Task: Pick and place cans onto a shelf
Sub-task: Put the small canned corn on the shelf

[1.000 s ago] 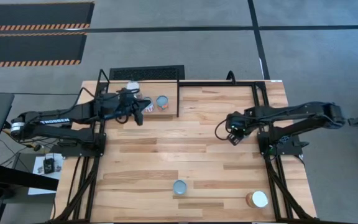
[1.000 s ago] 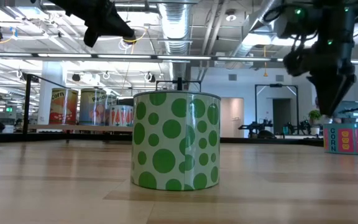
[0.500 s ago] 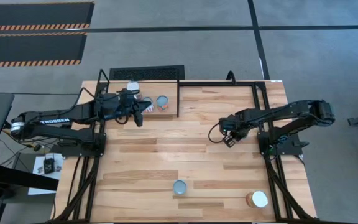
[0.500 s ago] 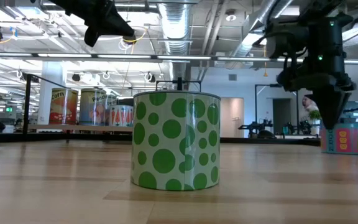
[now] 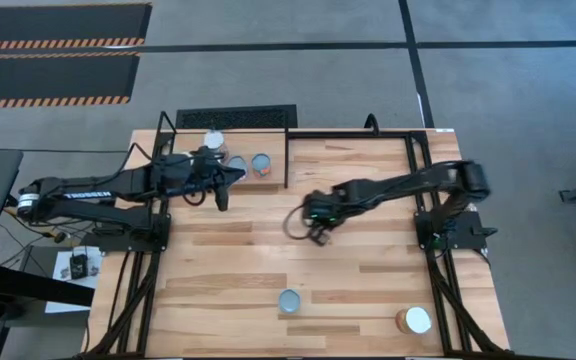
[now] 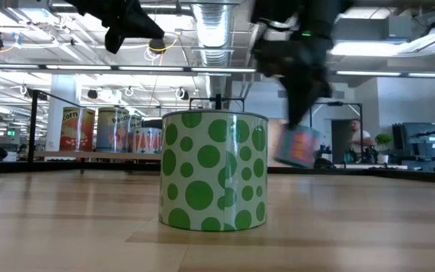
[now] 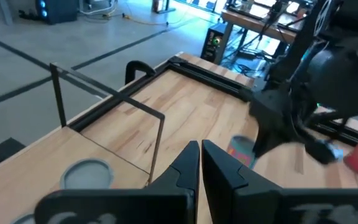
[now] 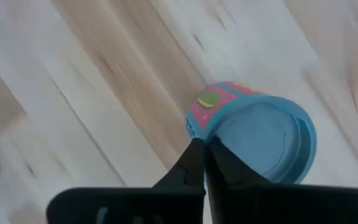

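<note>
My right gripper (image 5: 317,224) reaches over the middle of the table and is shut on a pink-and-blue can with a light blue top (image 8: 260,140), which also shows in the low view (image 6: 297,147). My left gripper (image 5: 219,190) is shut and empty, above the near right part of the shelf (image 5: 268,140). Four cans (image 5: 236,162) stand on their bases on the shelf board. A green-dotted can (image 6: 214,170) stands near the table's near edge (image 5: 289,300). An orange can with a white top (image 5: 415,320) stands at the near right. My right gripper pinches the rim of the can's top (image 8: 199,127) between its two fingers, at the edge of the light blue lid. The fingers come from above, pointing down. The can hangs tilted below them, low over the tabletop; whether its base touches the wood I cannot tell.
The shelf's thin black rod frame (image 5: 287,150) stands at the far left of the table. Black rails (image 5: 413,150) run along the far right edge. Bare planks lie between the shelf and the two near cans.
My right gripper has come down onto the pink-and-blue can, which stood upright at the table's right, and has gone toward the table's left with it. The can is now tilted under the fingers.
</note>
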`<action>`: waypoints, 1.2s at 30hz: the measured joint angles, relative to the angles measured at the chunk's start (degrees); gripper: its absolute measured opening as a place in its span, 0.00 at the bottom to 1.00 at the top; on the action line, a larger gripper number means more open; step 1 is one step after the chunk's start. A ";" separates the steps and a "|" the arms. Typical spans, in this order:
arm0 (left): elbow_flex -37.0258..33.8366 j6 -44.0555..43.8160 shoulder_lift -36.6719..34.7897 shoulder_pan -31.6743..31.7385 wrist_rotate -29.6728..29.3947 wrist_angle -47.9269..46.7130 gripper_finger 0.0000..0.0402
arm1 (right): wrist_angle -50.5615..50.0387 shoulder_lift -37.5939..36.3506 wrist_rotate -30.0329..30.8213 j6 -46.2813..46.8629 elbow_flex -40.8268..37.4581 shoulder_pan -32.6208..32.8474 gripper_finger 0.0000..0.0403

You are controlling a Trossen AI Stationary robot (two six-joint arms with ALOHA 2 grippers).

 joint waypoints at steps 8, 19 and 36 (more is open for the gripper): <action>0.00 2.91 -3.80 -0.23 0.03 -0.54 0.01 | -0.81 20.28 2.28 -13.96 24.44 -0.15 0.03; 0.00 4.19 -10.30 -0.23 -0.05 -6.65 0.01 | -6.46 35.30 1.86 -20.84 47.77 -0.68 0.06; 0.00 4.13 -10.74 -0.23 -0.13 -8.50 0.01 | -9.93 35.94 2.43 -21.76 51.30 -0.60 0.34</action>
